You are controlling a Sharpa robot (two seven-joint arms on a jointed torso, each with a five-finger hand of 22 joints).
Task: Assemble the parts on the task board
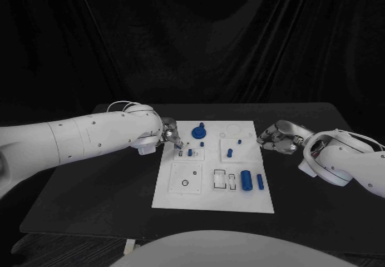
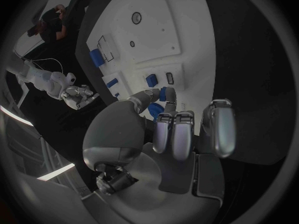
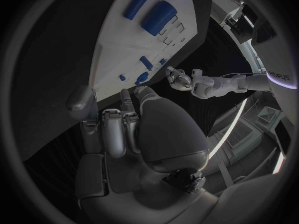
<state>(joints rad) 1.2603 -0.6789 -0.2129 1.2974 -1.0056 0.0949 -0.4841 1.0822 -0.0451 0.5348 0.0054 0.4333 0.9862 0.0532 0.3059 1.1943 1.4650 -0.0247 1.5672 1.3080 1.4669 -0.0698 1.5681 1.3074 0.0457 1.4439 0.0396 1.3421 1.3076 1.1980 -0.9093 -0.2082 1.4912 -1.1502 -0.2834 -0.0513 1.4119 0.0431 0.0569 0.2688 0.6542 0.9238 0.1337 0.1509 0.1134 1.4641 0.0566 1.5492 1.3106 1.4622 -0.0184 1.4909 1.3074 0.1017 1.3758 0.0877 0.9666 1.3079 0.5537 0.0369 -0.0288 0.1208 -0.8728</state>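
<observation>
The white task board lies in the middle of the table. Near its far end stands a round blue part, with several small blue pegs below it. A thick blue cylinder and a thin one lie near the right edge. My left hand hovers over the board's far left edge. In the left wrist view one finger curls across a blue piece; whether it holds that piece is unclear. My right hand sits at the board's right edge, fingers curled in on nothing.
Square raised plates with small holes and outlined slots mark the board's near half. Black table surface lies bare on both sides of the board. A dark curtain hangs behind the table.
</observation>
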